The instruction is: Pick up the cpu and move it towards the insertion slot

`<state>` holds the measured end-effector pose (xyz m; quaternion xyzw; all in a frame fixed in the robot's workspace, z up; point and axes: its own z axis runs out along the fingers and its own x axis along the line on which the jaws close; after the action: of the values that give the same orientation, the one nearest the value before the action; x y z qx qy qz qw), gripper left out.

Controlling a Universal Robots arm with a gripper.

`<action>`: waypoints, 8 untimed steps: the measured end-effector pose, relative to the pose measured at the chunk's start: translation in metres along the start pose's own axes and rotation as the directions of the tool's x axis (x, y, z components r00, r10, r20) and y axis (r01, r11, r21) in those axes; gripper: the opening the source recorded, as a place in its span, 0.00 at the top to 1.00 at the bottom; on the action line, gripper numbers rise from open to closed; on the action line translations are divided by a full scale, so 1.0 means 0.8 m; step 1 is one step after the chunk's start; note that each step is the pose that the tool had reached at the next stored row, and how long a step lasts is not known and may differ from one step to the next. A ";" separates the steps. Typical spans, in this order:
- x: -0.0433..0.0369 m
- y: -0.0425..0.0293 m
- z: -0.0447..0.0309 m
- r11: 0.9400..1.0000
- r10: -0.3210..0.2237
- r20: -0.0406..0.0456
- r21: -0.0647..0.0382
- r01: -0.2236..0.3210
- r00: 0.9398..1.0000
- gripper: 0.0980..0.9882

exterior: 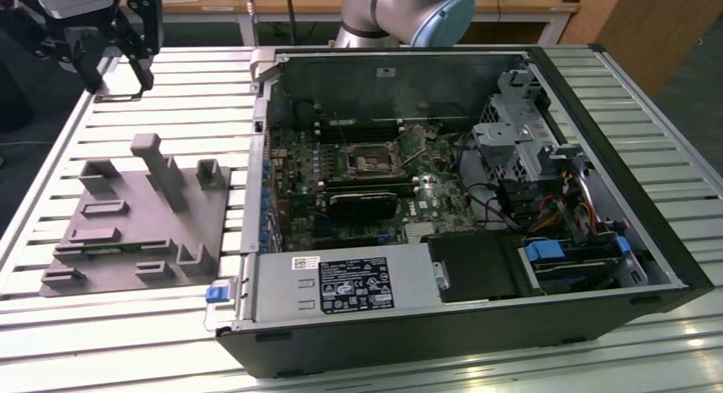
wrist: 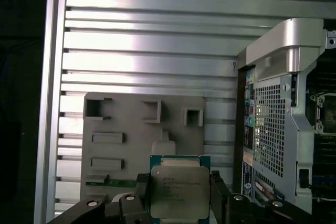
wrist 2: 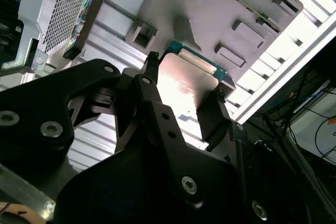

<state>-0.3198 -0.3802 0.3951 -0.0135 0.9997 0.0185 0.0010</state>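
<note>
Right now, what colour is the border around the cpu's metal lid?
Green-teal, framing the silvery lid of the cpu; clearest in the first wrist view, where the claw holds it.

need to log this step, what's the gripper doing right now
Gripper: jaws shut on the flat square cpu with the silvery metal top and green rim, held up above the grey plastic fixture block.

Robotics lab, slatted aluminium worktable [exterior: 632, 80], opened computer case [exterior: 452, 215], grey fixture plate [exterior: 135, 232]
</note>
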 end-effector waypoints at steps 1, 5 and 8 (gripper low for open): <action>-0.002 0.0006 0.0001 1.000 0.000 0.000 0.000 0.000 1.000 0.50; -0.011 0.0027 0.0003 1.000 0.000 0.000 0.000 0.000 1.000 0.50; -0.018 0.0041 0.0002 1.000 0.000 0.000 0.000 0.000 1.000 0.50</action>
<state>-0.3053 -0.3765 0.3951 -0.0135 0.9997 0.0185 0.0011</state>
